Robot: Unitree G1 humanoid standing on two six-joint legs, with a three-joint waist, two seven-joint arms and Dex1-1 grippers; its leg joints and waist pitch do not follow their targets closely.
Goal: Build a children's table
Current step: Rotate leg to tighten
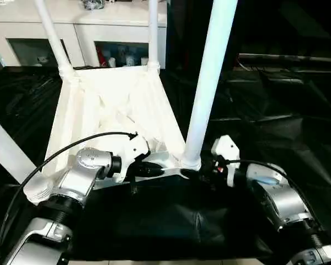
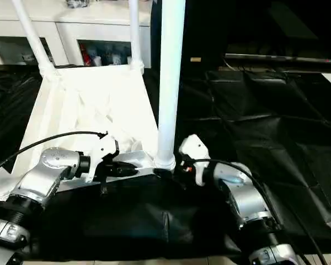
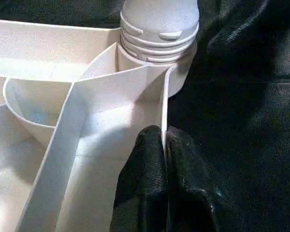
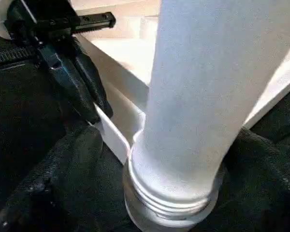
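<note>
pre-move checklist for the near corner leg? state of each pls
1. Left gripper clamped on tabletop rim: ok.
2. Near leg standing in its corner socket: ok.
3. Leg screwed fully home: not ok, threads exposed above the socket.
4. Right gripper grip on the leg: not yet, fingers open.
5. Two far legs upright in their sockets: ok.

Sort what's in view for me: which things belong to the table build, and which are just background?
Job:
tabletop, upside down
near leg standing in its corner socket
two far legs
another leg at the near left
left pincer clamped on the tabletop's rim

Background:
white cabinet
black sheet
</note>
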